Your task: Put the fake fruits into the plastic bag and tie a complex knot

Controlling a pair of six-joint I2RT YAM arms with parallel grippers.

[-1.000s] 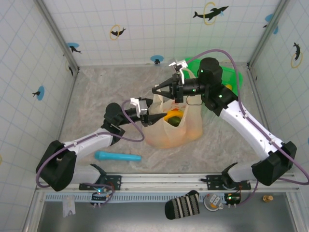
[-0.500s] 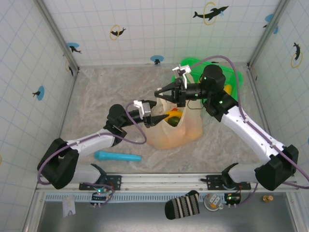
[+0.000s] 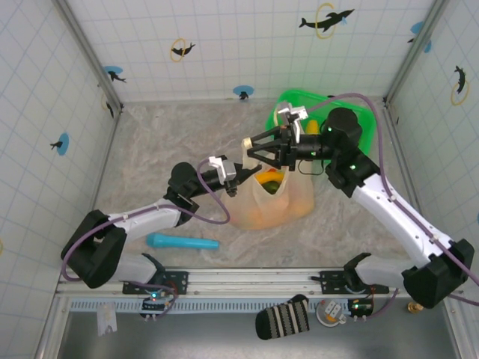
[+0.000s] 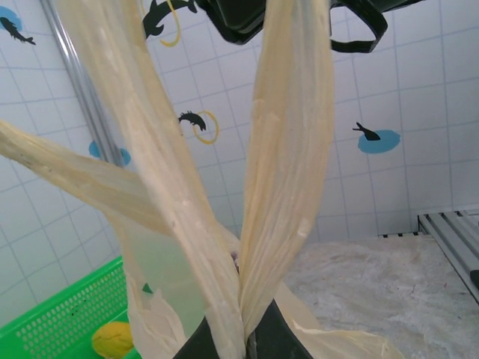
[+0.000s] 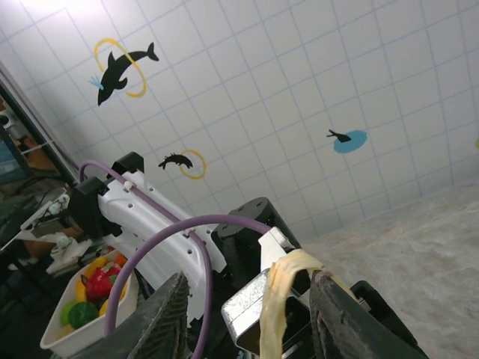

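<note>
Left gripper (image 4: 245, 342): jaws pressed together, pinching the handle strips (image 4: 284, 149) of the plastic bag (image 3: 278, 202) right at their root. The strips fan out upward from the pinch. The fake fruits (image 3: 269, 179) sit in the bag just beyond and below those jaws, and the mouth is partly open.

Right gripper (image 3: 256, 148): jaws spread, holding nothing. In its wrist view one of the handle strips (image 5: 278, 295) lies between the fingers, looped up at their tips.

This reads as the knot step, with the right side due a regrasp. To do it well:
- Close the right jaws on a single strip a little above the left pinch, not on both and not on the mount.
- Use the left as the anchor.
- Pull along the strip rather than up, or the bag may tip and fruit roll out.

Green basket (image 3: 296, 99) sits behind the right jaws with a yellow fruit (image 4: 112, 340) in it, so packing may not be complete.
</note>
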